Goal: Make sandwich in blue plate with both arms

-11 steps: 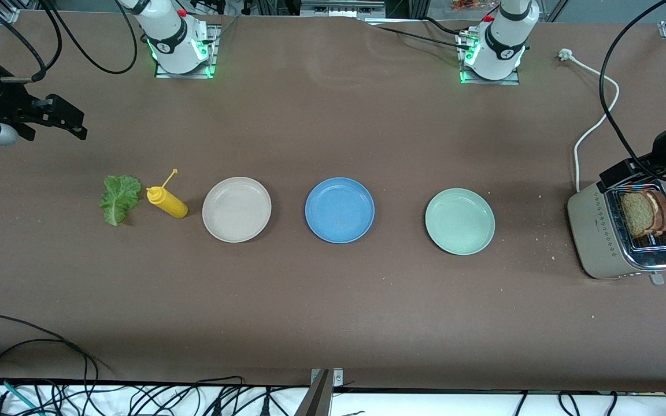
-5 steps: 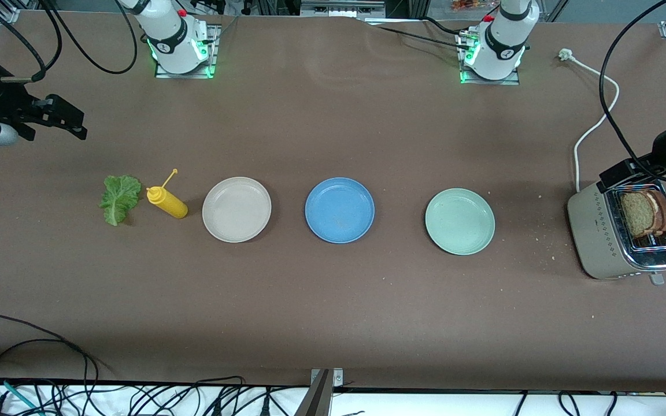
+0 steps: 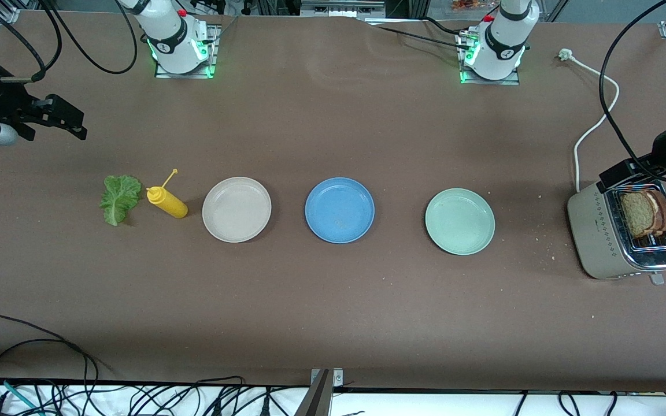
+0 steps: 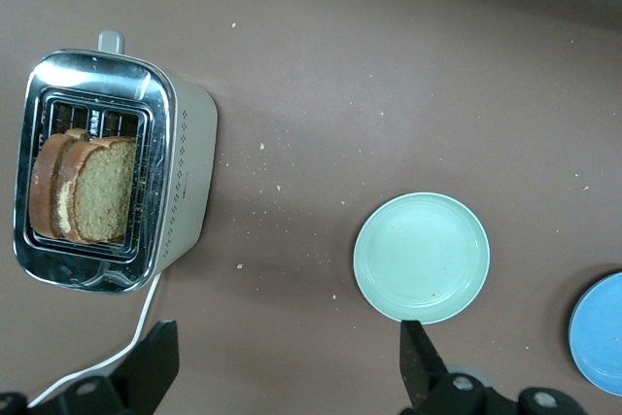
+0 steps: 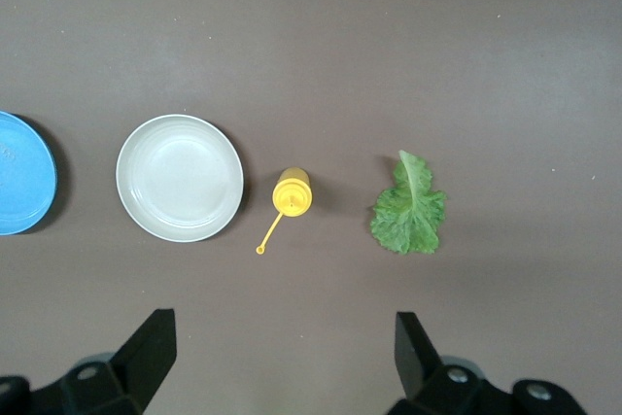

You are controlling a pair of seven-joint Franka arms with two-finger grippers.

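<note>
Nothing's moved: your blue plate (image 3: 339, 210) sits mid-desk, well apart from both grippers' spread fingers, left gripper (image 4: 287, 371) over toaster (image 3: 625, 231), right gripper (image 5: 282, 362) above lettuce (image 3: 119, 199).

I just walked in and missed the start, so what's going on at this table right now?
Nothing is being handled yet. The blue plate sits bare between a beige plate and a pale green plate. Two bread slices stand in the toaster at the left arm's end, with the left gripper open above that end. The lettuce leaf lies beside a yellow squeeze bottle at the right arm's end, where the right gripper hangs open above the table.
</note>
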